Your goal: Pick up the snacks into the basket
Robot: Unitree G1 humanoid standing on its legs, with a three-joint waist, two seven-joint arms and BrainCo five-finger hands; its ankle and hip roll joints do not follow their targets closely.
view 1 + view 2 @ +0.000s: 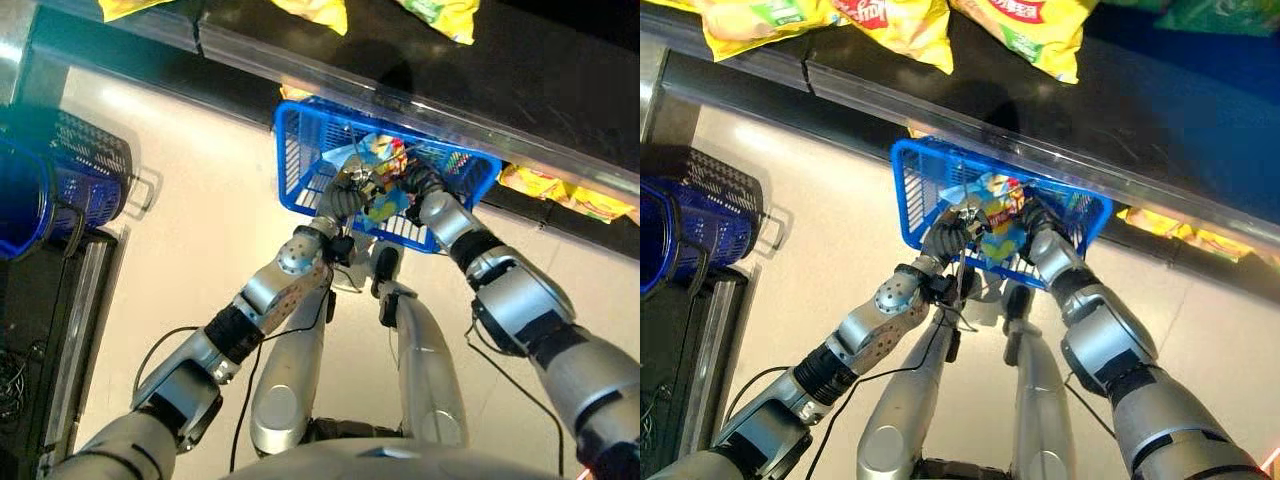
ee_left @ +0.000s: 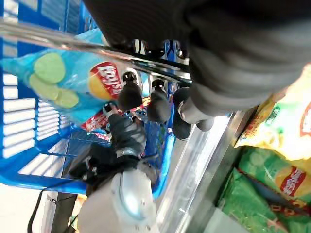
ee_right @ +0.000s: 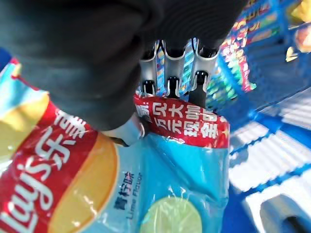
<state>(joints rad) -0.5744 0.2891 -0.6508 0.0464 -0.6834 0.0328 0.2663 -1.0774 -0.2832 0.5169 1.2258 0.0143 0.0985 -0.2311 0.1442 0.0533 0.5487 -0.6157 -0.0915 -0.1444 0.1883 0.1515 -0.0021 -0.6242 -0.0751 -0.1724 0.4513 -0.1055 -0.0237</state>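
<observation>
Both hands are being used: the glossy blue snack bag (image 3: 146, 194) is being pinched by the right hand (image 3: 170, 77) inside the blue plastic lattice basket (image 1: 300, 160), whose metal handle (image 2: 73, 43) is being gripped by the left hand (image 2: 160, 102).

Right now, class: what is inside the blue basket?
Inside the blue basket sits a light-blue snack bag, pinched by the right hand. The left hand curls round the basket's metal handle. The bag and hands cover part of the basket's floor.
</observation>
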